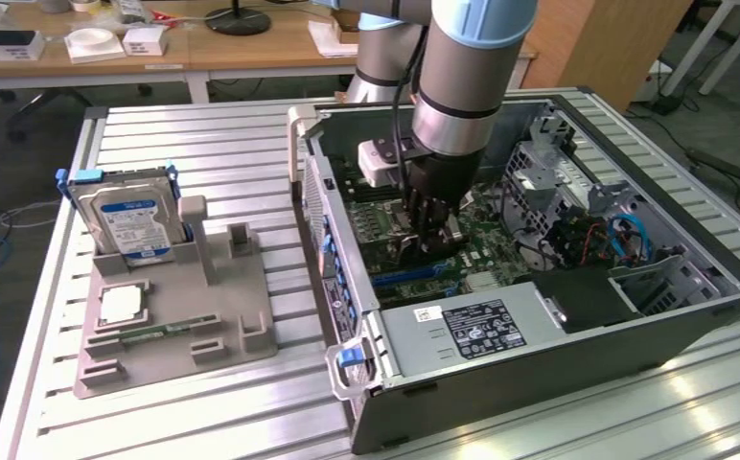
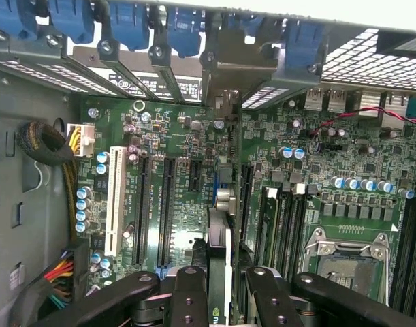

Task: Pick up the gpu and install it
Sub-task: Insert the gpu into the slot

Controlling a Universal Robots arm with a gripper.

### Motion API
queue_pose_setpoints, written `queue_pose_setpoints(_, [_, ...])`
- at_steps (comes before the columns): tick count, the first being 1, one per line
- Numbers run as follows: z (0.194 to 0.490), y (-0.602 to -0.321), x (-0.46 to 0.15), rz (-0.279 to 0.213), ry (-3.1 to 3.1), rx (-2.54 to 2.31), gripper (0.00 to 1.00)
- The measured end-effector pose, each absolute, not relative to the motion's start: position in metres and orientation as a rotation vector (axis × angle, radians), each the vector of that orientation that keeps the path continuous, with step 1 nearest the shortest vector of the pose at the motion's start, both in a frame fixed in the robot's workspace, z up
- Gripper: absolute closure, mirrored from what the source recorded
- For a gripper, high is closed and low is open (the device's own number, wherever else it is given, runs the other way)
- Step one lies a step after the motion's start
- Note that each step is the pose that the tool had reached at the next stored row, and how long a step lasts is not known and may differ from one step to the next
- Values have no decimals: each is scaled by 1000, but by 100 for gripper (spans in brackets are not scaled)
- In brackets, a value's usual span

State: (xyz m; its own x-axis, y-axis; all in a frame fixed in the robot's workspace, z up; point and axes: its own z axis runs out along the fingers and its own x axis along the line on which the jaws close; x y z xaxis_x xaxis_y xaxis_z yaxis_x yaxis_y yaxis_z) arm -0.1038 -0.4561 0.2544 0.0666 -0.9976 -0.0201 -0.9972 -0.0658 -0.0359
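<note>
Slatted metal counter (image 1: 191,144) under everything. Open PC case (image 1: 677,287) on exterior view's right half, side panel off, motherboard (image 1: 403,230) exposed. Arm (image 1: 466,67) reaching down into case from above. Grey PSU (image 1: 466,331) w/ label at near end of case; blue and red cables (image 1: 626,240) by drive cage on exterior view's right. Grey parts holder (image 1: 178,326) on counter at exterior view's left, well apart from case: silver hard drive (image 1: 127,220) w/ blue label upright in its slot, slim green memory stick (image 1: 152,331) flat near front.

Pincer (image 1: 424,240) low over board mid-case, closed on gpu (image 2: 219,231). In wrist view: black fingers (image 2: 187,300) either side of card, card held edge-on, vertical, between them, lower edge right at board among long black slots (image 2: 165,211). Seated or just touching: cannot tell. White slot (image 2: 116,204) further off to one side; CPU socket (image 2: 347,262) on other side; rear brackets w/ blue clips (image 2: 187,30) along case wall beyond.
</note>
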Motion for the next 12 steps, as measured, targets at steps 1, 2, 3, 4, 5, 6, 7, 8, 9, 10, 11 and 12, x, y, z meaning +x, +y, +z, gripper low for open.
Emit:
queue_pose_setpoints(1, [254,-456,-104,-15,2119,-2265,73])
queue_pose_setpoints(2, [253,-456,-104,-15,2119,-2265,73])
queue_pose_setpoints(3, [253,-456,-104,-15,2119,-2265,73])
queue_pose_setpoints(4, [252,-456,-104,-15,2119,-2265,73])
queue_pose_setpoints(5, [252,-456,-104,-15,2119,-2265,73])
queue_pose_setpoints(6, [252,-456,-105,-15,2119,-2265,73])
queue_pose_setpoints(7, [251,-456,-105,-15,2119,-2265,73])
queue_pose_setpoints(8, [251,-456,-105,-15,2119,-2264,73])
queue_pose_setpoints(9, [250,-456,-105,-15,2119,-2265,73])
queue_pose_setpoints(10, [250,-456,-105,-15,2119,-2265,73])
queue_pose_setpoints(11, [250,-456,-105,-15,2119,-2265,73])
queue_pose_setpoints(12, [249,-456,-105,-15,2119,-2265,73])
